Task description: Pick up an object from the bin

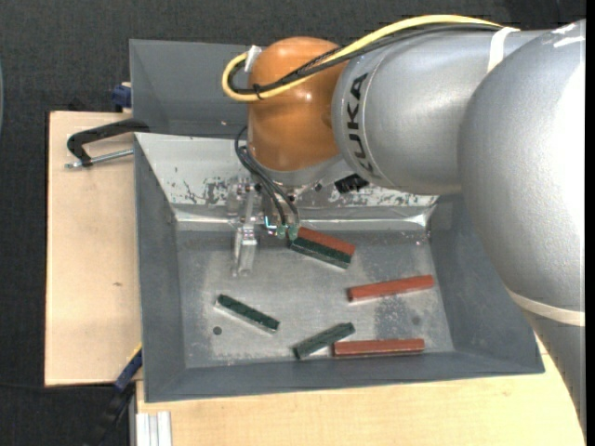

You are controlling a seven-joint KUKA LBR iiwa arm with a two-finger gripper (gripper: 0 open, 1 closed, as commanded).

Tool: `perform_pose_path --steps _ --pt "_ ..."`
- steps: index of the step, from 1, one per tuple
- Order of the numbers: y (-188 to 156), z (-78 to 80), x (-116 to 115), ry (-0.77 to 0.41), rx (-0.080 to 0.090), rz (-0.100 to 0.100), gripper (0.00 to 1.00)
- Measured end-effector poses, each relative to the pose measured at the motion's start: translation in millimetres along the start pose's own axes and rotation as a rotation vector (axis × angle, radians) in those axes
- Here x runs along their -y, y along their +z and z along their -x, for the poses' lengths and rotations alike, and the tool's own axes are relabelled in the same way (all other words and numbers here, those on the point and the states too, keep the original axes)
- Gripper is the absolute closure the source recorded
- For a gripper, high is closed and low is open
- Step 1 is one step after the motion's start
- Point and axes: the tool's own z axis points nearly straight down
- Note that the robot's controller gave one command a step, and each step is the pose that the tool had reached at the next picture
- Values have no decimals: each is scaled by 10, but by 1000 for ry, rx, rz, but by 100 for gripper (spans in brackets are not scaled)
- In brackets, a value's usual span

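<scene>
Jaws cannot be judged open or closed; the gripper (245, 245) is near the back wall of the bin (154, 268), just beside a green-and-red bar (322, 247).

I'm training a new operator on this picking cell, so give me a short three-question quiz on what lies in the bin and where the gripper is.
1. How many red bars lie in the bin?
2. True or false: the gripper is over the bin's front right corner.
3. Which lies nearest the gripper? A) the red-and-green pair by the back wall; B) the lone dark green bar at front left; C) the red bar along the front wall.

Key: 1) three; 2) false, it is near the back wall, left of centre; 3) A.
</scene>
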Motion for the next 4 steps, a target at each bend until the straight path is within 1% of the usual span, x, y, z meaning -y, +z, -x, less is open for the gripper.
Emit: perform_pose_path --steps 1,2,3,4 --pt "-49 22 7 2 8 2 0" --pt "368 -325 -134 108 11 2 0" --pt "359 -792 -165 149 0 -1 0" --pt "478 -871 -3 193 4 0 0"
